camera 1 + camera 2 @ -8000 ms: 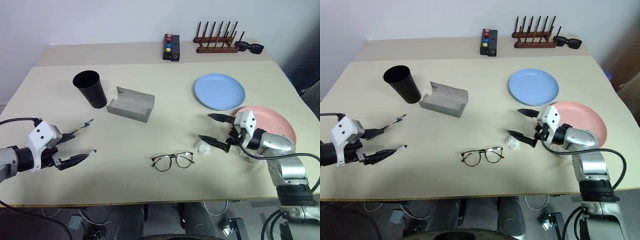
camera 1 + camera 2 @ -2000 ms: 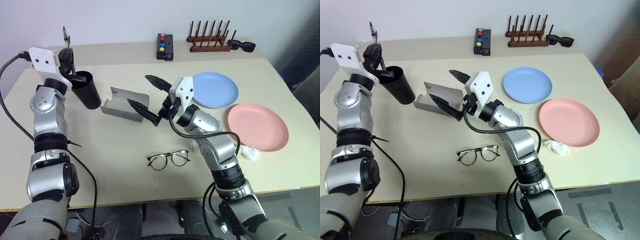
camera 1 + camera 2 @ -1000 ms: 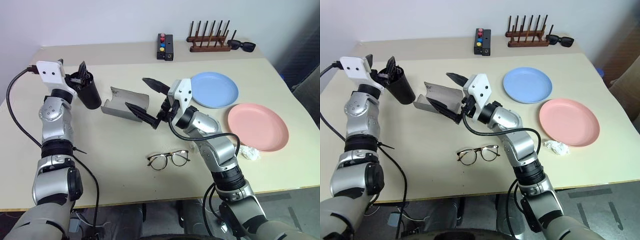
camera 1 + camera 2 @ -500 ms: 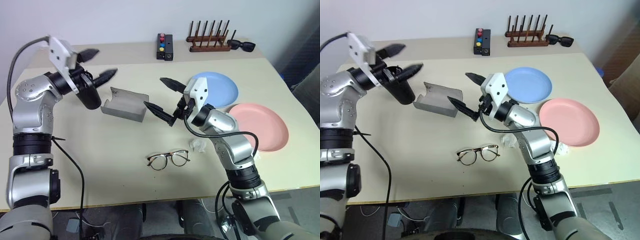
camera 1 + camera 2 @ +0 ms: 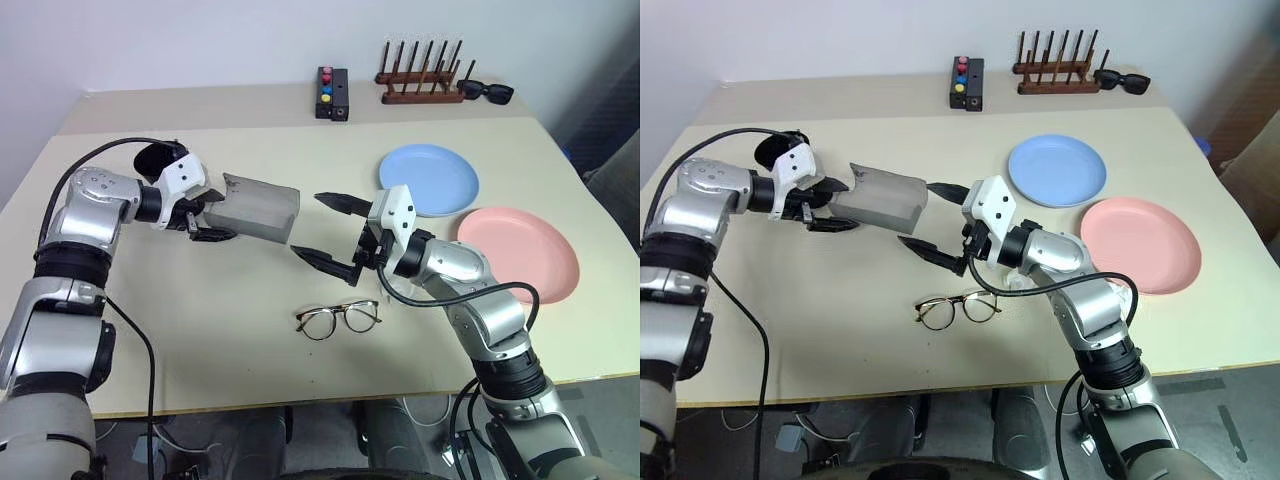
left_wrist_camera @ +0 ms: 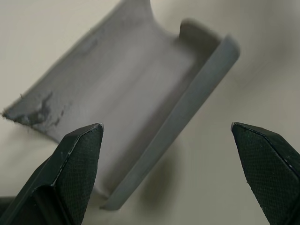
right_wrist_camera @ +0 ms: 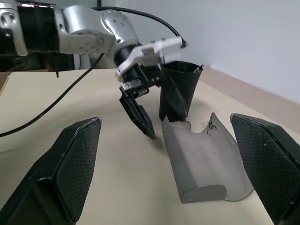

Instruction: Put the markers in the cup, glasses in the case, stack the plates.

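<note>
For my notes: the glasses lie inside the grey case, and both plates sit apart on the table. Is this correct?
Not quite. The glasses lie on the bare table, in front of the grey case, as the left eye view shows. The blue plate and pink plate do sit apart.

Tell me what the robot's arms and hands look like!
Both arms are shiny silver metal tubes with black rings at the joints. Thin black cables loop along them. Each wrist has a white block. The left hand and right hand each have two black pointy fingers, with bumpy, grippy insides.
</note>
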